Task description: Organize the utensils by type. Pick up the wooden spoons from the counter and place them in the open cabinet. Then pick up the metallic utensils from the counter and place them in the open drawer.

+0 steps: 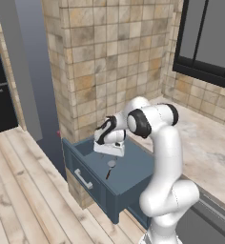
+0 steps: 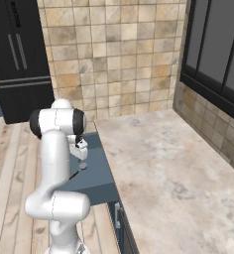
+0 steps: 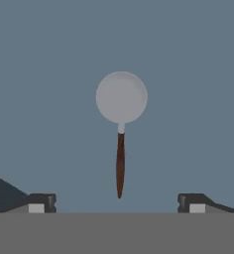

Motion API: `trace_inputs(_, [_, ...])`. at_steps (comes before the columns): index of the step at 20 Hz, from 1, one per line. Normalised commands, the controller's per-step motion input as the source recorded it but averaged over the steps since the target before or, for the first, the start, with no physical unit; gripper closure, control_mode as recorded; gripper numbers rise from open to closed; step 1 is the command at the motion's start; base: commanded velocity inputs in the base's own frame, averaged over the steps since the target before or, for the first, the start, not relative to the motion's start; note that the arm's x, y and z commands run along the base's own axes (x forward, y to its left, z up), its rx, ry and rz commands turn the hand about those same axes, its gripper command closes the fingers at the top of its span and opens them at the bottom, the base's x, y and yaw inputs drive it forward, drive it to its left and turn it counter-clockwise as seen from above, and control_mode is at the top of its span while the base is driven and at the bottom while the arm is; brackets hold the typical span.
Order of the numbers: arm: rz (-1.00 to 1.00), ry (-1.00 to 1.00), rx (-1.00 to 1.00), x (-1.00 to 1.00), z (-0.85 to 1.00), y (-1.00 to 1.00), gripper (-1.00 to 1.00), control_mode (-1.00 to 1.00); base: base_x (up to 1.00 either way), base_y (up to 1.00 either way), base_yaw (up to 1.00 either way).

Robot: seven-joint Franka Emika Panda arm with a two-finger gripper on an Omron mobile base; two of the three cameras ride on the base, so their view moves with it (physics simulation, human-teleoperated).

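Tan-tiled kitchen corner: inside the open slate-blue box drawer (image 1: 133,174), the round silver-headed, dark-handled utensil (image 3: 121,124) lies released, sorted with metals; the tool (image 3: 117,203) above stands wide open.

The open drawer (image 1: 133,178), a slate-blue box with a flat front panel and a short silver bar handle (image 1: 83,178), sticks out from under the table (image 2: 178,163), a beige marbled stone top. On the drawer's flat bottom, near its middle, lies a small round silver-headed utensil (image 3: 121,119) with a thin dark handle, apart from the walls
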Motion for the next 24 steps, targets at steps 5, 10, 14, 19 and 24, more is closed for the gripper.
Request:
trace_inputs(5, [0.14, -0.18, -0.06, -0.14, 0.99, 0.05, -1.00, -1.00, 0.00, 0.00, 0.00])
trace_inputs(10, [0.17, -0.28, -0.09, -0.27, 0.89, 0.01, -1.00, -1.00, 0.00, 0.00, 0.00])
trace_inputs(14, [0.07, -0.34, -0.06, -0.52, 0.70, -0.02, -1.00, -1.00, 0.00, 0.00, 0.00])
trace_inputs(19, [0.00, -0.11, 0.00, -0.50, 0.69, -0.05, -1.00, -1.00, 0.00, 0.00, 0.00])
trace_inputs(24, [-0.01, 0.00, 0.00, -0.40, 0.75, -0.05, -1.00, -1.00, 0.00, 0.00, 0.00])
